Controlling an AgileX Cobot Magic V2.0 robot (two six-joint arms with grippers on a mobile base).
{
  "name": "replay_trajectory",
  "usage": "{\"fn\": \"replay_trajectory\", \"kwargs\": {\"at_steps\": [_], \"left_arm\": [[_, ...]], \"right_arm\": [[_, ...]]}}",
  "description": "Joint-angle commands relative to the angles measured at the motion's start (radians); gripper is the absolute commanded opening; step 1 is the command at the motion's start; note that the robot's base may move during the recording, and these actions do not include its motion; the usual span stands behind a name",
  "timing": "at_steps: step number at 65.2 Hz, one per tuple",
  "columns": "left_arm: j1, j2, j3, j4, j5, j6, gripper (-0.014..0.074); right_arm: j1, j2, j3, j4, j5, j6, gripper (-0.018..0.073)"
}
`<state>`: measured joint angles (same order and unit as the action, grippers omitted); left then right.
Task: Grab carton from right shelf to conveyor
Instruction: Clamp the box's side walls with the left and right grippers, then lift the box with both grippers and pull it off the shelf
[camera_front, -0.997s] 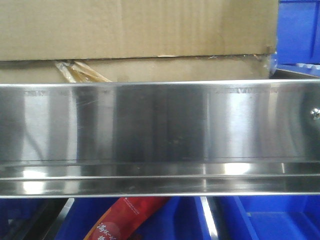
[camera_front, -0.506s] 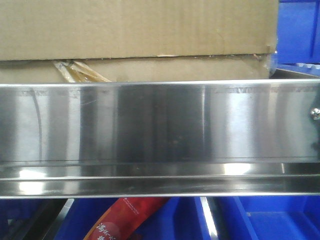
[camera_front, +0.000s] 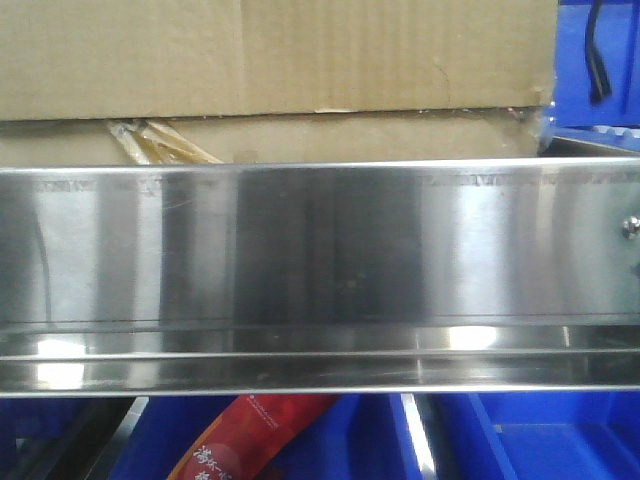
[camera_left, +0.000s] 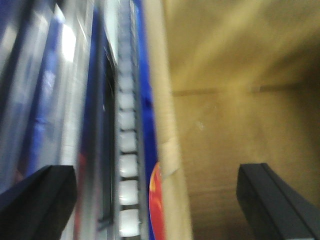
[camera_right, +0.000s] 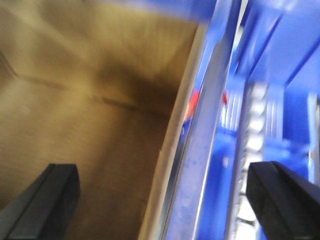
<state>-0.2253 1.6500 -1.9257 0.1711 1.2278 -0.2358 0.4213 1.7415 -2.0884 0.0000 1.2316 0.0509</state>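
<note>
bins: blue bins (camera_front: 540, 445) low | contents: red packet (camera_front: 250, 440) in one | track: white rollers (camera_left: 127, 165), blurred

A red packet (camera_front: 250, 435) with white lettering lies slanted; a row of white rollers (camera_left: 127, 165), blurred, runs alongside.

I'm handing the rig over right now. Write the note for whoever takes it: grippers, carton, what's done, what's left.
Left gripper: open, fingers wide apart, the carton's edge between them, nothing gripped.
Right gripper: open, at the carton's other side, nothing gripped.
Carton: on the right shelf, behind its steel front rail. Both wrist views are blurred, so contact cannot be told.
Done: both arms brought up to the carton.
Left: clamp it, lift it over the rail, carry it to the conveyor, which is not in view.
</note>
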Motion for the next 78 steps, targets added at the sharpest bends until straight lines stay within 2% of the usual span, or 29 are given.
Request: {"fn": "replay_trajectory", "kwargs": {"at_steps": [1, 9, 15, 19, 23, 27, 30, 31, 37, 49, 61, 67, 78], "left_arm": [[0.003, 0.025, -0.009, 0.0, -0.007, 0.005, 0.0545], [0.003, 0.048, -0.009, 0.0, -0.007, 0.005, 0.0542], [0.003, 0.057, -0.009, 0.0, -0.007, 0.005, 0.0501], [0.003, 0.059, -0.009, 0.0, -0.007, 0.005, 0.0412], [0.003, 0.059, -0.009, 0.0, -0.007, 0.005, 0.0287], [0.003, 0.059, -0.009, 0.0, -0.007, 0.005, 0.0133], [0.003, 0.059, -0.009, 0.0, -0.007, 0.005, -0.0015], [0.003, 0.059, -0.009, 0.0, -0.007, 0.005, -0.005], [0.003, 0.059, -0.009, -0.002, -0.007, 0.005, 0.0019], [0.003, 0.038, -0.009, -0.011, -0.007, 0.005, 0.0001], [-0.013, -0.069, -0.009, -0.016, -0.007, 0.005, 0.0001], [-0.042, -0.136, -0.009, -0.016, -0.007, 0.005, 0.0001], [-0.147, -0.253, 0.006, 0.026, -0.007, -0.009, -0.0009]], "right_arm": [[-0.002, 0.031, -0.01, -0.016, -0.011, 0.003, 0.0559], [-0.002, 0.066, -0.01, -0.016, -0.011, 0.003, 0.0554], [-0.002, 0.085, -0.01, -0.016, -0.011, 0.003, 0.0471], [-0.002, 0.087, -0.01, -0.016, -0.011, 0.003, 0.0342], [-0.002, 0.087, -0.01, -0.016, -0.011, 0.003, 0.0188], [-0.002, 0.087, -0.01, -0.016, -0.011, 0.003, 0.0027], [-0.002, 0.087, -0.01, -0.016, -0.011, 0.003, -0.0094], [-0.002, 0.087, -0.01, -0.016, -0.011, 0.005, -0.0096], [-0.002, 0.087, -0.01, -0.016, -0.011, 0.009, -0.0061], [-0.002, 0.049, -0.01, -0.016, -0.011, 0.011, -0.007], [-0.002, -0.068, -0.01, -0.016, -0.011, 0.011, -0.007], [0.0, -0.145, 0.003, -0.016, -0.011, 0.011, -0.007], [0.008, -0.286, 0.145, -0.016, -0.011, 0.011, -0.007]]}}
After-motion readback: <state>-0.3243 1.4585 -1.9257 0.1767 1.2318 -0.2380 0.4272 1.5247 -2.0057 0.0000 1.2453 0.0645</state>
